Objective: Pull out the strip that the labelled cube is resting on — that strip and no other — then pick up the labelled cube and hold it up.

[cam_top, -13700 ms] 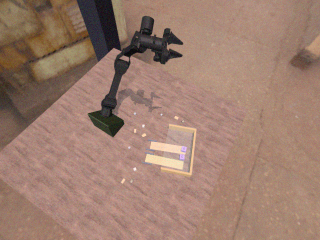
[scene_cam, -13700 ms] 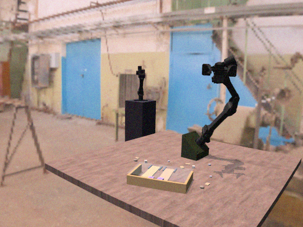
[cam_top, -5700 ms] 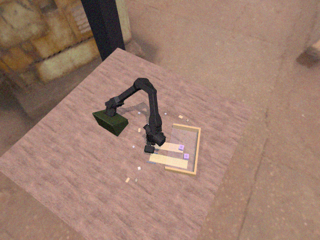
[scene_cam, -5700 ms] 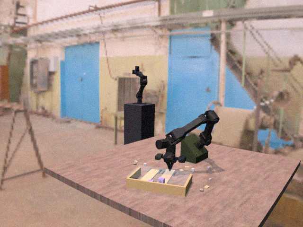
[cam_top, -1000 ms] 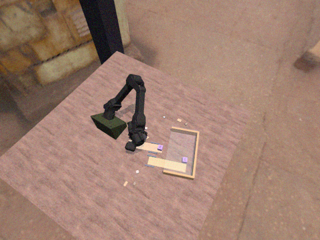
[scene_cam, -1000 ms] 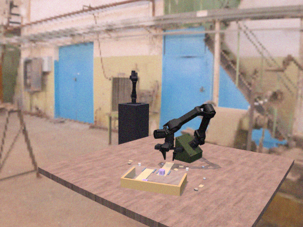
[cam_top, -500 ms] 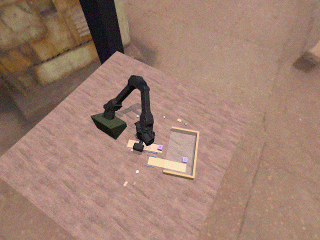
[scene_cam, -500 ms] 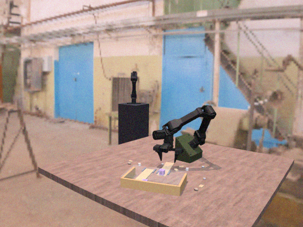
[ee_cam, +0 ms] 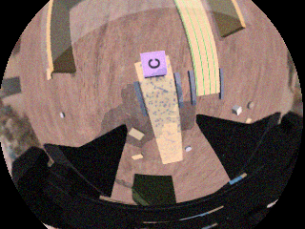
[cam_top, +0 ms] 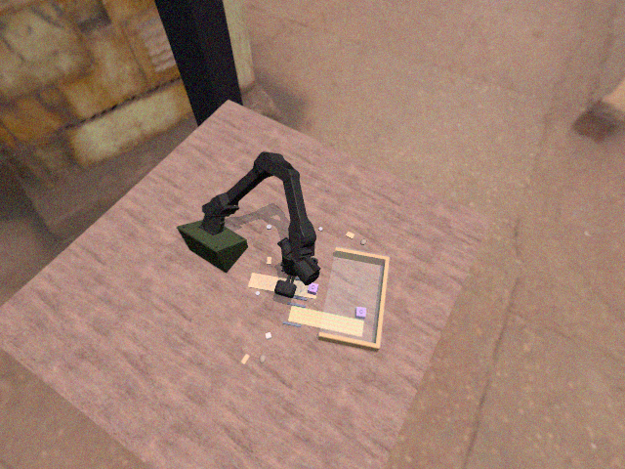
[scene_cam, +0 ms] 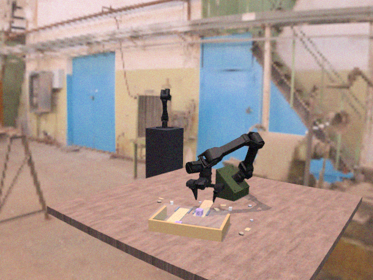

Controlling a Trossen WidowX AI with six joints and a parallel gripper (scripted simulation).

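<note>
My gripper is wide open and empty, with its fingers on either side of and above the near part of a speckled pale strip. A purple cube with a dark letter C rests on that strip's far end, ahead of the fingers. A striped pale strip lies beside it and reaches into the tray. A second purple cube is by its far end; whether it touches the strip is unclear.
A low wooden tray, walled on three sides, opens towards the arm. Thin blue rails flank both strips. Small chips and pebbles lie around, such as a tan chip and a white block.
</note>
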